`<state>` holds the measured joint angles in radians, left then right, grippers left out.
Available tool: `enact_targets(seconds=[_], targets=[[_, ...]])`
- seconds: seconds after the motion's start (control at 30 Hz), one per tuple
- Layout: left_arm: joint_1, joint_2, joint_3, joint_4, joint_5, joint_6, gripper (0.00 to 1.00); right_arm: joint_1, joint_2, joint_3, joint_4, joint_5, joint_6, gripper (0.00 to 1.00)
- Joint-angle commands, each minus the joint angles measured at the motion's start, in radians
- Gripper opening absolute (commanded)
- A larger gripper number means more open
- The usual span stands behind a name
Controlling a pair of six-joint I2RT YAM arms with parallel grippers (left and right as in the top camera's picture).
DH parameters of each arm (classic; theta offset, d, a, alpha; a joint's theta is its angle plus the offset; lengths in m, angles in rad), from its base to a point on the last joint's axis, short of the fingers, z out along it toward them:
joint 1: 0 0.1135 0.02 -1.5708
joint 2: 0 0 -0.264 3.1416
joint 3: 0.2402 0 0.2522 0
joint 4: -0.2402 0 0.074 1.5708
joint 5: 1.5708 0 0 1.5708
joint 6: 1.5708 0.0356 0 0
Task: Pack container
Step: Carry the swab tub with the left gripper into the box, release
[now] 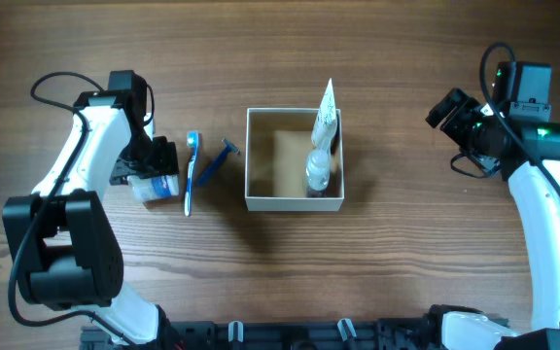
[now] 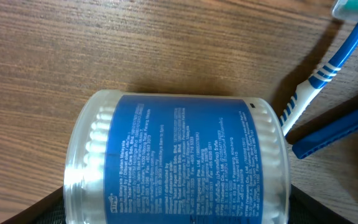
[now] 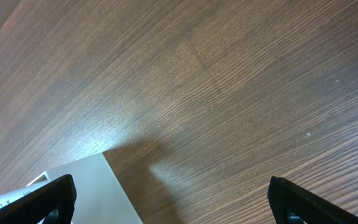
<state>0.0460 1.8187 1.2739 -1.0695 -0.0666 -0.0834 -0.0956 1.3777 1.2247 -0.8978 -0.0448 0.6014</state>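
Observation:
The container (image 1: 294,203) is a square white-walled box with a tan floor at the table's middle. A white toothpaste tube (image 1: 326,112) leans in its right side beside a small clear bottle (image 1: 318,170). My left gripper (image 1: 159,167) is shut on a clear cotton-swab jar (image 1: 156,187) with a blue label, left of the container. In the left wrist view the jar (image 2: 179,155) fills the frame between the fingers (image 2: 176,214). My right gripper (image 1: 445,109) is open and empty, off to the container's right; in the right wrist view (image 3: 173,199) a container wall (image 3: 86,186) shows.
A blue and white toothbrush (image 1: 191,173) and a blue razor (image 1: 217,160) lie between the jar and the container. Both also show in the left wrist view, the toothbrush (image 2: 328,68) and the razor (image 2: 340,127), right of the jar.

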Motion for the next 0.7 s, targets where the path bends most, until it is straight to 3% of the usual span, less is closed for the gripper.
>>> enact_targets(seconds=[0.0, 0.2, 0.4, 0.67], targets=[[-0.003, 0.010, 0.004, 0.015, 0.071, 0.008, 0.71, -0.003, 0.006, 0.011, 0.000, -0.008, -0.010, 1.00], [-0.003, -0.039, 0.033, -0.005, 0.074, -0.003, 0.79, -0.003, 0.006, 0.011, 0.000, -0.008, -0.010, 1.00], [-0.045, -0.137, 0.211, -0.119, 0.102, -0.011, 0.80, -0.003, 0.006, 0.011, 0.000, -0.008, -0.011, 1.00], [-0.280, -0.227, 0.377, -0.107, 0.124, -0.063, 0.84, -0.003, 0.006, 0.011, 0.000, -0.008, -0.010, 1.00]])
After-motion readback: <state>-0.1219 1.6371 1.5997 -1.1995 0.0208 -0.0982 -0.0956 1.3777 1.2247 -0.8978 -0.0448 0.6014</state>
